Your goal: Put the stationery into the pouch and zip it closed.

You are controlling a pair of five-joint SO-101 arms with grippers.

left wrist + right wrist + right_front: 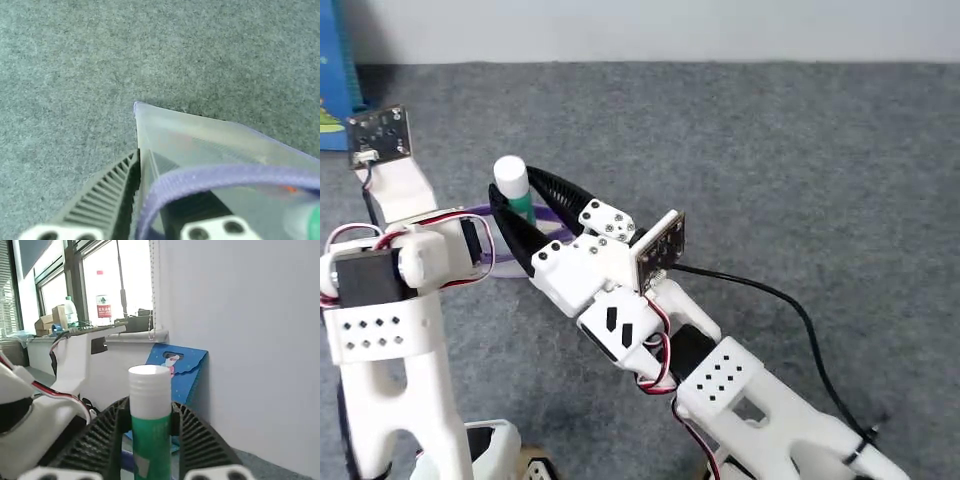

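Note:
A glue stick with a white cap and green body stands upright between the black fingers of my right gripper, which is shut on it. In the right wrist view the same glue stick rises between the ribbed fingers. It hangs just above the mouth of a translucent pouch with a purple zipper edge. My left gripper is shut on the pouch near its corner, one finger outside and one seen through the plastic. The green glue stick shows through the pouch.
Grey carpet covers the table, with open room to the right and the back. A blue paper bag stands at the far left against the wall. The left arm's white body sits close beside the pouch.

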